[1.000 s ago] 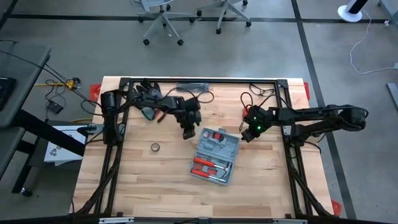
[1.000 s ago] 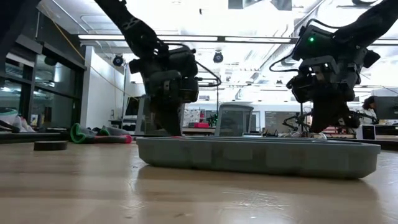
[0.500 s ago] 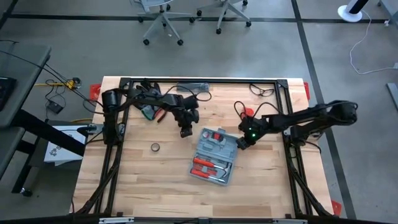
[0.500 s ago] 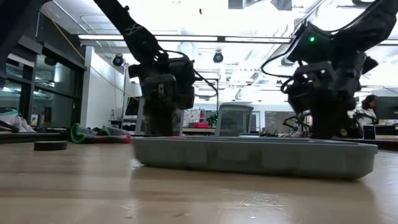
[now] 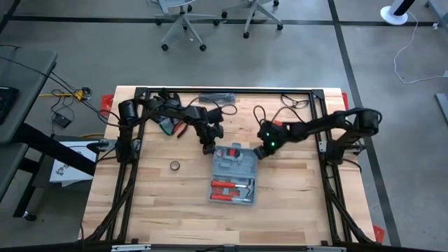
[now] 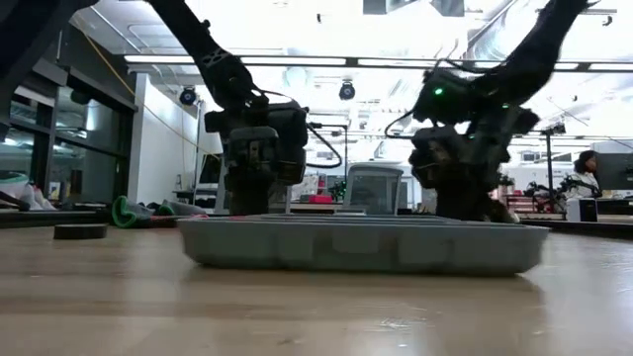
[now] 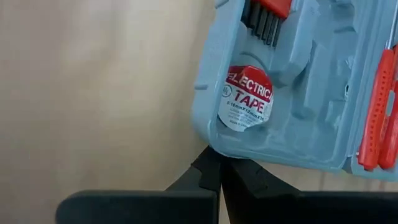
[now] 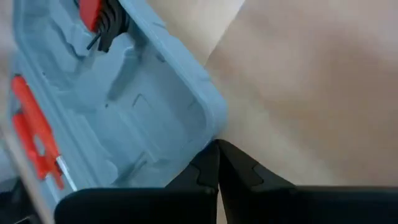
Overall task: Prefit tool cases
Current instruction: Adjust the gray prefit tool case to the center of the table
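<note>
Case: tool case point(image 5: 234, 173), one, blue-grey, lying open mid-table on wooden table point(image 5: 154, 210); moulded recesses face up
Contents: red-handled tools point(image 5: 225, 185); tape roll point(image 7: 245, 98) labelled "ELECTRIC TAPE", label legible in left wrist view only
Left gripper point(image 5: 207, 148): fingers pressed together, at case's far left corner
Right gripper point(image 5: 256, 152): fingers pressed together, at far right corner
Low view only: case's plain side wall; person point(image 6: 583, 168) in room behind
Loose item: one small dark ring point(image 5: 174, 165), left of case
</note>
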